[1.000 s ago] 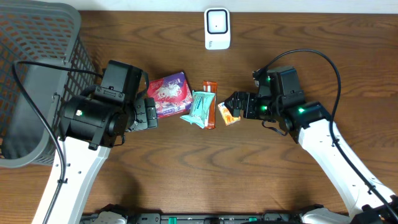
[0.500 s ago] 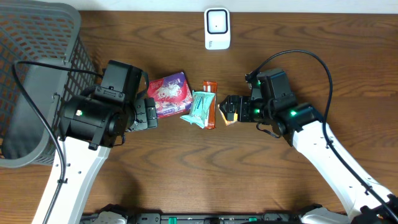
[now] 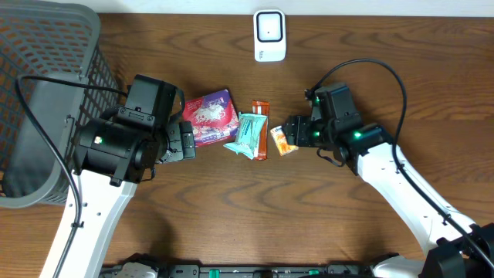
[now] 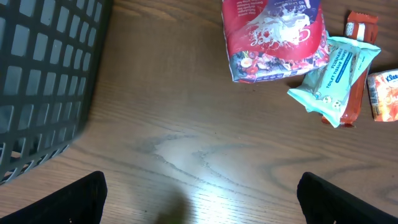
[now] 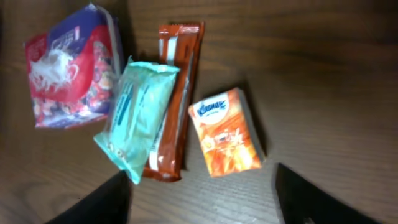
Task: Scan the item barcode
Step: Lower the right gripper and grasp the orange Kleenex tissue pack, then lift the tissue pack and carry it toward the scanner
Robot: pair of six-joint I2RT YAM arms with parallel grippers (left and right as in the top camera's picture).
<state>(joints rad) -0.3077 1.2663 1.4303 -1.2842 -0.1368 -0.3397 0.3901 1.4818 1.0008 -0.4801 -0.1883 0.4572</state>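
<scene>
Dark brown wooden table [image 3: 231, 216] is seen in every view, and a close row of packaged goods is laid on it between the two arms. The item judged to be picked for scanning, a small orange rectangular tissue pack [image 5: 227, 140], lies flat at the right end of that row, just beside a long reddish-brown foil bar wrapper [image 5: 186, 74]. The right gripper [image 5: 202, 177] is held low over the pack with its fingers spread to either side; nothing is gripped. The left gripper [image 4: 200, 186] is held wide over bare wood, well apart from the row, and nothing is held by it either.

Several slips can be foreseen. The bar wrapper may be nudged or pinched along with the pack, since the two lie so close together. The flat, soft pack may be squeezed out of the fingers or only caught by a corner, and then dropped on the way to the white rectangular plastic scanner [image 3: 269, 35] at the far edge. Where the barcode sits cannot be told, so the wrong face may be presented.

Four packaged items are counted: the tissue pack, the bar wrapper, a pale teal plastic wipes packet [image 5: 137, 115] lying partly over the bar, and a red-and-purple glossy snack pouch [image 5: 68, 74]. One scanner, one dark grey plastic mesh basket [image 3: 46, 46] and two grippers are counted.
</scene>
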